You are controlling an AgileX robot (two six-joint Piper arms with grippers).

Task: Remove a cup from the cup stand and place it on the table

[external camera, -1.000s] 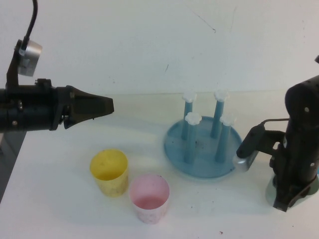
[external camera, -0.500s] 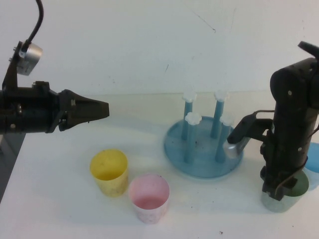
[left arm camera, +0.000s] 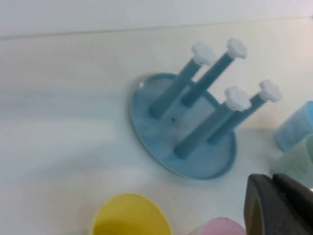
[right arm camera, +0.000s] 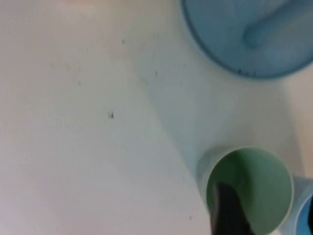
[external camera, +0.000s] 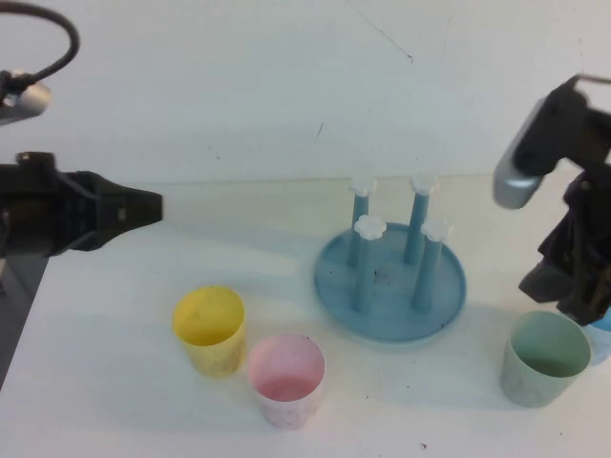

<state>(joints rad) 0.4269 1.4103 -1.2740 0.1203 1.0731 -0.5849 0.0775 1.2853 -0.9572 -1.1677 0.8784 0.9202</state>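
The mint-green cup (external camera: 546,358) stands upright on the white table (external camera: 143,401) at the front right, clear of the cup stand (external camera: 387,320). The stand's four white-capped pegs are bare. My right gripper (external camera: 571,298) is rising fast, well above the cup, open and empty. In the right wrist view one dark finger (right arm camera: 229,213) hangs over the cup's (right arm camera: 264,186) mouth. My left gripper (external camera: 153,207) is shut and empty, held above the table at the far left. In the left wrist view it (left arm camera: 274,196) shows near the stand (left arm camera: 161,142) and the cup (left arm camera: 298,159).
A yellow cup (external camera: 210,329) and a pink cup (external camera: 286,377) stand upright at the front left of the stand. A light blue cup (external camera: 601,339) stands just right of the mint cup, at the view's edge.
My right gripper let go of the mint cup and rose away from it. My left gripper drew back to the left.
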